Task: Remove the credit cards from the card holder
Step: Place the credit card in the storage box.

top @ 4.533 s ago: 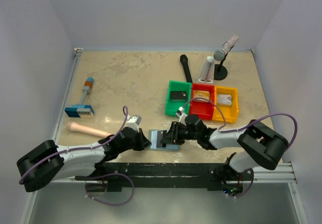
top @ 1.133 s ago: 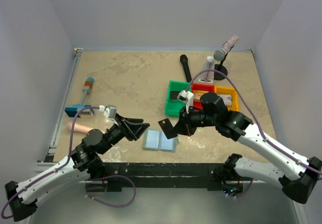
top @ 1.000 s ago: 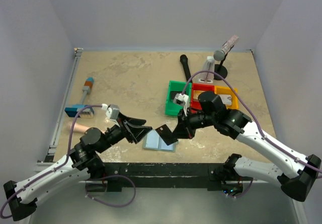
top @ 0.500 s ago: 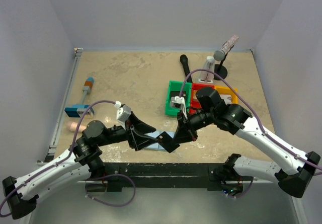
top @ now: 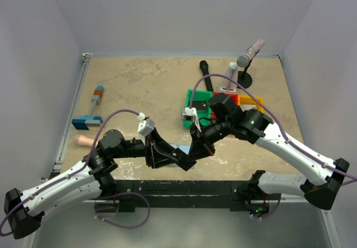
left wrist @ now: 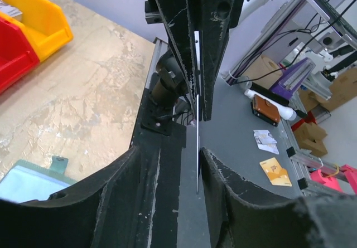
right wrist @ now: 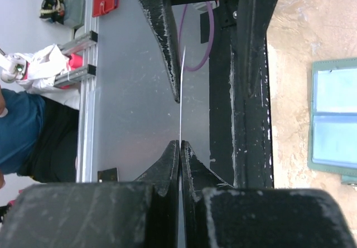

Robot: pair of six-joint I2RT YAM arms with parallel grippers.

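Right claw (top: 192,154), pinching thin dark rectangular credit card (top: 184,161), has swung to 6 o'clock; left claw (top: 174,157), spread, narrows around it: handover starting.

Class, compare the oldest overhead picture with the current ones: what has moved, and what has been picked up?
The right gripper lifted the dark card off the card holder and brought it toward the left arm. The left gripper drew back from the holder, then swung in, open, to straddle the card. The card holder stayed open on the table.

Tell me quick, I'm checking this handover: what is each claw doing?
Left claw: open, straddling the dark card.
Right claw: closed, holding the dark card.
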